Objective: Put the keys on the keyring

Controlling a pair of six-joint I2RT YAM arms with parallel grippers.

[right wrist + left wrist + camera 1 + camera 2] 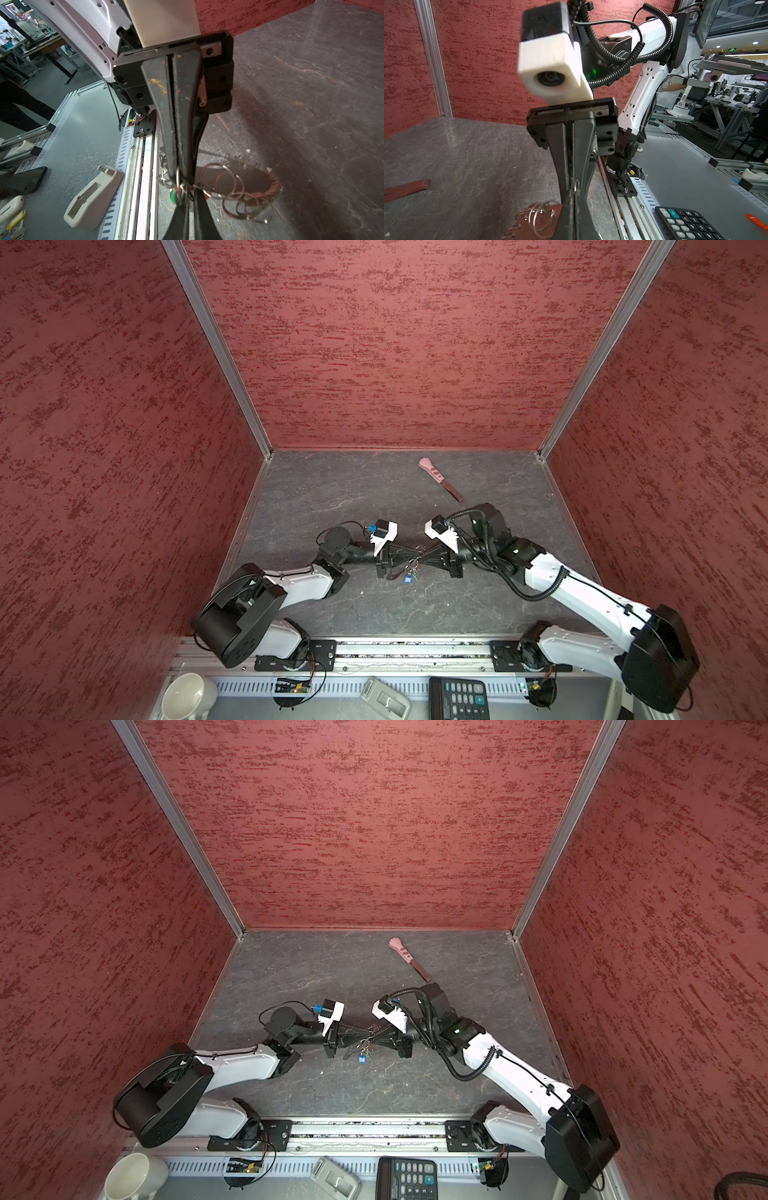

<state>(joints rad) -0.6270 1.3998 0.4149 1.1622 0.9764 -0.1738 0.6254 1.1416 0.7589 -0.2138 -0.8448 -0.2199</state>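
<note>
Keyring [542, 217] first: you have it pinched from both sides. Your left fingers [164, 124] are pressed together on one wire ring. Your right fingers [558, 149] are nearly so, nipping the rings tip to tip with them. The left gripper [411, 560] and right gripper [428, 560] meet over the middle of the worktop [332, 497], with the keys [409, 578] dangling beneath, blue tag lowest. They hang clear of the worktop. Well apart, by the back edge, lies the tool [440, 480], pink handle toward that edge.

keyring [416, 561] lifted mid-table, blue key [408, 579] dangling
</note>
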